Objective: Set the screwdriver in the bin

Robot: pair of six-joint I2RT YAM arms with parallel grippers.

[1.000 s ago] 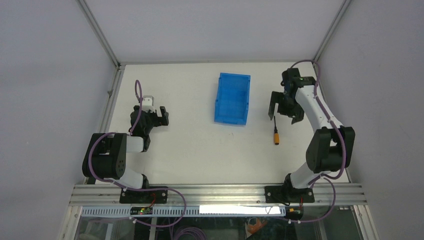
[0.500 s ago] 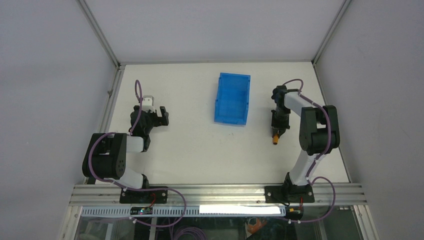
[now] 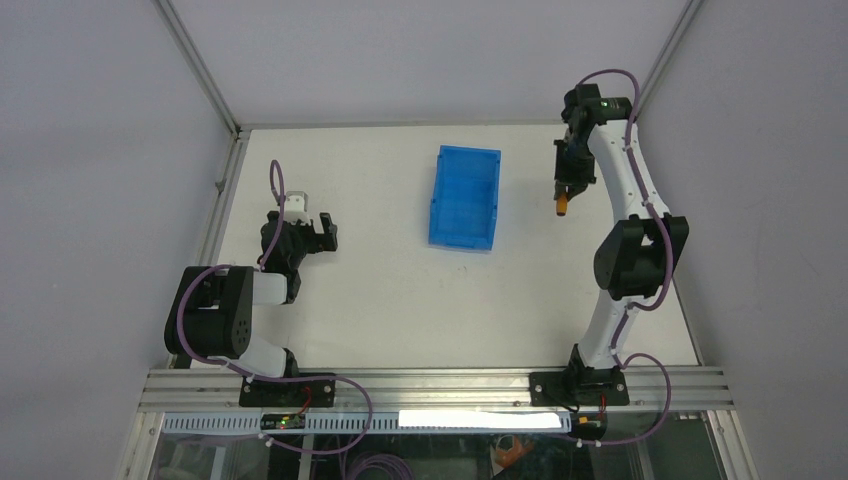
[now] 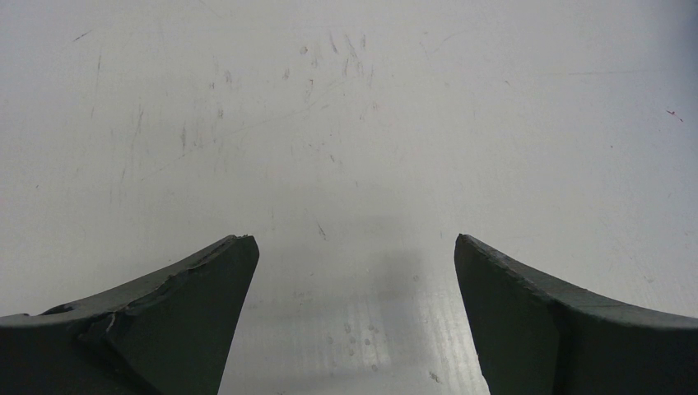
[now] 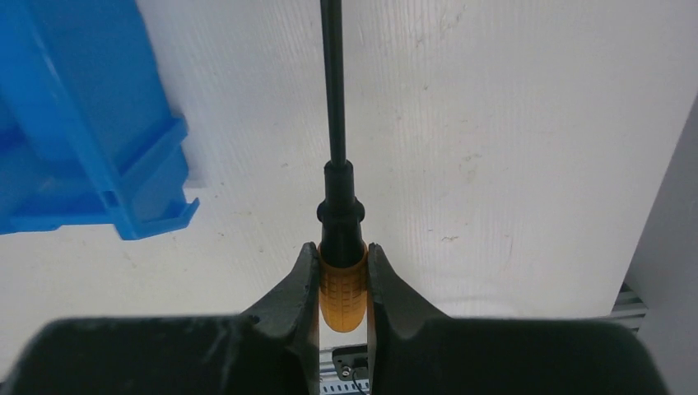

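So, the right gripper [image 5: 342,262] is clamped tight on the screwdriver [image 5: 339,210] by its stubby orange ribbed handle. A black collar and a thin black shaft poke out past the fingers. It's held up above the table [image 3: 380,290], off to the right of the translucent blue bin [image 3: 465,196], not over it. The left gripper [image 3: 318,228] sits low on the left side, jaws spread wide, holding nothing.
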